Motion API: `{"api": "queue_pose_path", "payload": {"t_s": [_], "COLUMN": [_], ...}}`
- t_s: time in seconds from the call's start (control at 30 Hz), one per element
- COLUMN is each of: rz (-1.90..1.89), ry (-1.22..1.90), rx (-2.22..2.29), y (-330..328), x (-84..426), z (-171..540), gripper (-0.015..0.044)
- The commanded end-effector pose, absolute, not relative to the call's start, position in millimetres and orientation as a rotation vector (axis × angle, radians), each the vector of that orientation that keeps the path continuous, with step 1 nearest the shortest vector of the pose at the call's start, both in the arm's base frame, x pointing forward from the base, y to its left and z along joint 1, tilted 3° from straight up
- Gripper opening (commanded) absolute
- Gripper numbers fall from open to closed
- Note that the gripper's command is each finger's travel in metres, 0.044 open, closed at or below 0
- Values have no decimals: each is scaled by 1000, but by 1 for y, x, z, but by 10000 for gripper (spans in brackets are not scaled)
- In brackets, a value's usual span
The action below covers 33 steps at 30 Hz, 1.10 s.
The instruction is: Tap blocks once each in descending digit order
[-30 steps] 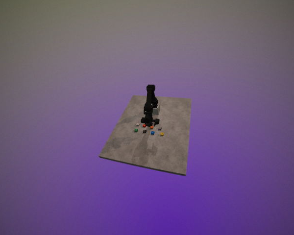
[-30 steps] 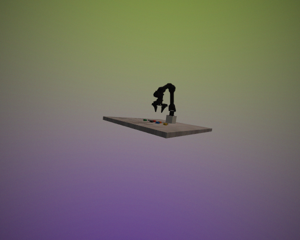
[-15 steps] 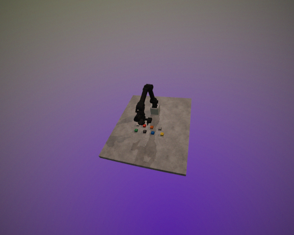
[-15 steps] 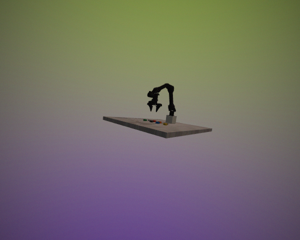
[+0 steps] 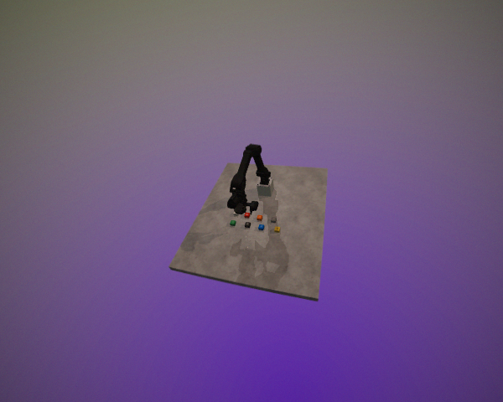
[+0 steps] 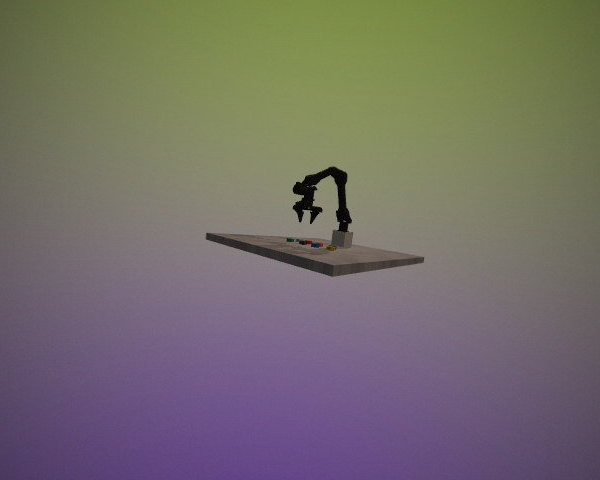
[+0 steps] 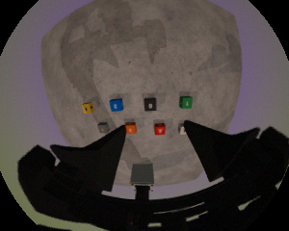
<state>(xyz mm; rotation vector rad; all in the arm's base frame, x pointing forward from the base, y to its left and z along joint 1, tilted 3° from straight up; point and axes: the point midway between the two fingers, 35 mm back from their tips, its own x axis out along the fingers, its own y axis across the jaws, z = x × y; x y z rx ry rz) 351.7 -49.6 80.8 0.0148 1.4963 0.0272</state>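
Relative to the black block (image 5: pixel 247 224) (image 6: pixel 303 242) (image 7: pixel 150 104) on the counter (image 5: pixel 299 260) (image 6: pixel 269 251) (image 7: pixel 135 48), the end effector (image 6: pixel 305 222) (image 7: pixel 155 126) hangs above, spread wide and empty; blocks beside it look light, rigid, easily nudged, best tapped centrally on top, ungripped.

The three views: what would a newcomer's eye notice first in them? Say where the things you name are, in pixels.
Probably the black arm (image 5: pixel 241 169) (image 6: pixel 341 191), bent high above the grey table (image 5: pixel 295 242) (image 6: pixel 269 251), its open hand (image 6: pixel 305 222) (image 7: pixel 155 126) pointing down over the blocks. Next, the small blocks in two rows near the middle of the wrist view, with bright yellow (image 5: pixel 277 229) (image 6: pixel 331 248) (image 7: pixel 88 108) at the left end of the upper row and green (image 5: pixel 232 223) (image 6: pixel 290 239) (image 7: pixel 186 102) at its right end.
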Motion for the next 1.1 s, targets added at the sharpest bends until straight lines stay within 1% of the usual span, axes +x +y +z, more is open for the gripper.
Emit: {"api": "queue_pose_path", "payload": {"t_s": [0.0,0.1,0.17,0.93,1.0,1.07], "rz": [-4,3,10,10,10,9], "ry": [1496,1497,1498,1498,1498,1500], "rx": [27,19,15,15,15,14], "y": [-106,-155,-166,-166,-167,-171], "x": [357,357,356,356,349,329], "z": [79,79,79,79,79,79], "gripper": [400,400,400,400,400,400]}}
